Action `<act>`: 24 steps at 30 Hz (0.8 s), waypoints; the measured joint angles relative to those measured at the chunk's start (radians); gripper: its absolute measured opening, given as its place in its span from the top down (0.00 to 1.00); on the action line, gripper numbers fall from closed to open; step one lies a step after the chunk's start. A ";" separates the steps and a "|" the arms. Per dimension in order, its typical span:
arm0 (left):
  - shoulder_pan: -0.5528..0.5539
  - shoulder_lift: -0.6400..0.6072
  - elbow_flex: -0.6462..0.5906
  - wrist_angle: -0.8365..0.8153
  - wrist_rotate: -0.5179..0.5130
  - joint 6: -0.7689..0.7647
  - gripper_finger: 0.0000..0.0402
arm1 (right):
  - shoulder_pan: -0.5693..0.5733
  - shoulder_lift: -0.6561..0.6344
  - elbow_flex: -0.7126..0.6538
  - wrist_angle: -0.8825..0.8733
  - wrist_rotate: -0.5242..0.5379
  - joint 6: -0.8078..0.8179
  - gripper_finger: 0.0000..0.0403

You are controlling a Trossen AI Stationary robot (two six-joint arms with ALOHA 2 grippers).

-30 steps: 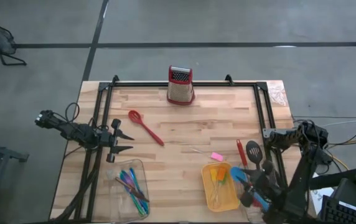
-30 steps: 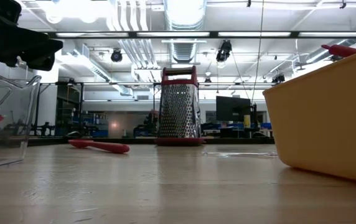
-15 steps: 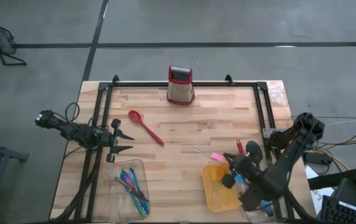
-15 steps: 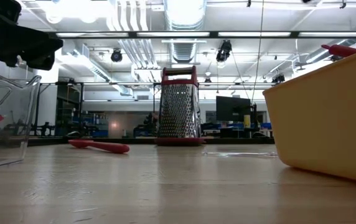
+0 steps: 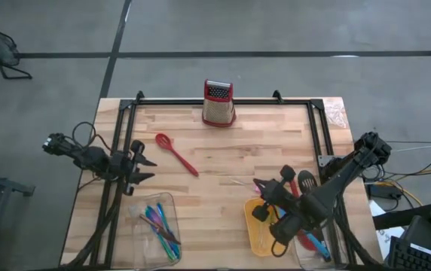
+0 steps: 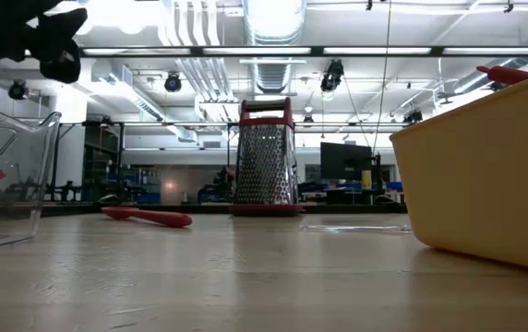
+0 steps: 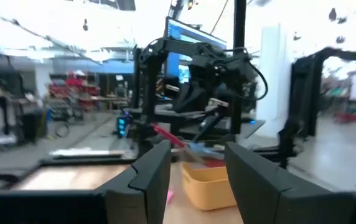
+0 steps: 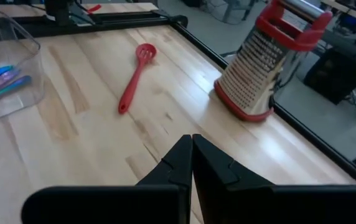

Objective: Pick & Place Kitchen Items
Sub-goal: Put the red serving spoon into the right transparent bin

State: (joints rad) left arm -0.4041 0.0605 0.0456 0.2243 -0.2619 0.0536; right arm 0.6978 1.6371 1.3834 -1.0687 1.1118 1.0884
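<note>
A red slotted spoon (image 5: 175,153) (image 8: 134,78) lies flat on the wooden table, left of centre. Thin purple, green and blue sticks (image 5: 159,223) lie in a clear tray (image 5: 172,202) at the near left. A black spatula (image 5: 307,182), a red handle (image 5: 291,179) and blue utensils (image 5: 317,242) lie by the orange tray (image 5: 255,232) at the near right. My right gripper (image 5: 258,184) (image 8: 192,140) hangs shut above the orange tray's far end, empty, pointing toward the spoon. My left gripper (image 5: 148,168) (image 7: 196,180) hovers open at the table's left edge.
A metal box grater with a red top (image 5: 218,103) (image 8: 271,62) stands at the middle of the far edge. A black frame rail (image 5: 223,100) runs around the table. A small pink-handled utensil lies on the wood (image 5: 238,150) between the spoon and the orange tray.
My right arm has swung from the near right corner toward the table's left and far side, so its gripper now hangs over the orange tray's far end. My left gripper has risen a little at the left edge.
</note>
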 joint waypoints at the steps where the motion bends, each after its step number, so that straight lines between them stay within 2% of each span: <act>1: -0.001 0.001 0.000 0.003 0.003 -0.032 0.61 | -0.010 -0.007 0.000 0.027 -0.007 -0.036 0.98; 4: 0.000 0.002 0.000 0.022 0.000 -0.097 0.61 | -0.039 -0.025 -0.006 0.138 -0.041 -0.173 0.98; 8: 0.000 0.001 0.000 0.053 -0.008 -0.113 0.61 | -0.090 -0.031 -0.034 0.382 -0.161 -0.421 0.98; 11: 0.001 0.002 0.003 0.048 -0.032 -0.136 0.61 | -0.143 -0.032 -0.078 0.615 -0.317 -0.637 0.98; 14: 0.001 0.014 0.026 0.014 -0.123 -0.185 0.61 | -0.204 -0.032 -0.122 0.819 -0.514 -0.801 0.98; 18: 0.001 0.070 0.126 -0.178 -0.182 -0.222 0.61 | -0.270 -0.032 -0.187 1.042 -0.712 -0.971 0.98; 21: 0.004 0.152 0.234 -0.349 -0.203 -0.261 0.61 | -0.299 -0.041 -0.242 1.172 -0.752 -1.037 0.98; 24: 0.013 0.260 0.353 -0.545 -0.267 -0.267 0.61 | -0.313 -0.059 -0.301 1.279 -0.755 -1.090 0.98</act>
State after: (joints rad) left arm -0.3907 0.3200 0.3989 -0.3209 -0.5285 -0.2129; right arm 0.3851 1.5785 1.0819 0.2100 0.3564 -0.0018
